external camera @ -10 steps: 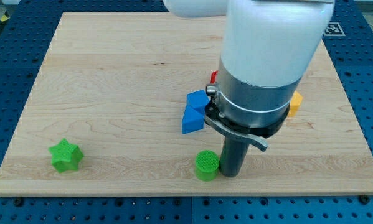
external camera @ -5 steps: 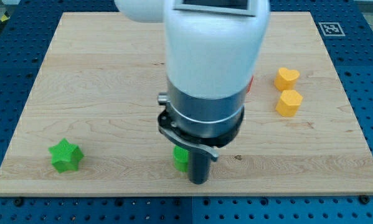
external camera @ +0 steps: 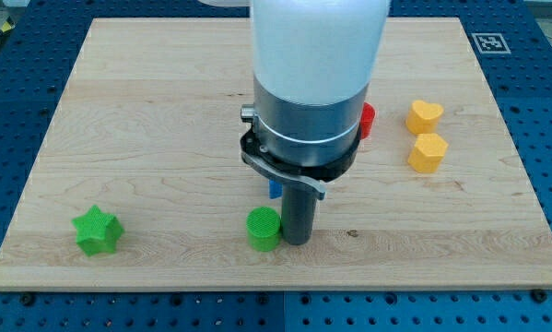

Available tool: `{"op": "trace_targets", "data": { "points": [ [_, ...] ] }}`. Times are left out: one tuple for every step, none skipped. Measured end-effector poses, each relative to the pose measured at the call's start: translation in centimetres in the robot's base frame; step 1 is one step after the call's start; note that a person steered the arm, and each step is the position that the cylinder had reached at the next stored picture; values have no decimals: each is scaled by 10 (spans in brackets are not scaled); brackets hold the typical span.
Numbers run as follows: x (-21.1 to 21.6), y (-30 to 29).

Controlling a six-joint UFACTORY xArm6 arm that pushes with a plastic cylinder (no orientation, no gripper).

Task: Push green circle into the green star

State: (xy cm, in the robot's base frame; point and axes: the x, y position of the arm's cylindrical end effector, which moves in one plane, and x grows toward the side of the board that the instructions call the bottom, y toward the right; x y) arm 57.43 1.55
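The green circle stands near the board's bottom edge, about mid-width. My tip is right beside it, touching its right side. The green star lies far to the view's left at about the same height, well apart from the circle. The arm's white and grey body hides the middle of the board above the tip.
A blue block peeks out from behind the arm just above the circle. A red block shows at the arm's right edge. A yellow heart and a yellow hexagon lie at the right. The wooden board's bottom edge is close below the circle.
The green circle has slid left from about mid-right to its present spot with my tip behind it. In the last half second the tip shifted slightly, and the circle is now fully visible.
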Motion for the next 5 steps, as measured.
{"op": "trace_targets", "data": {
  "points": [
    [0, 0],
    [-8, -15],
    [-9, -16],
    [1, -16],
    [7, -32]
  ]
}}
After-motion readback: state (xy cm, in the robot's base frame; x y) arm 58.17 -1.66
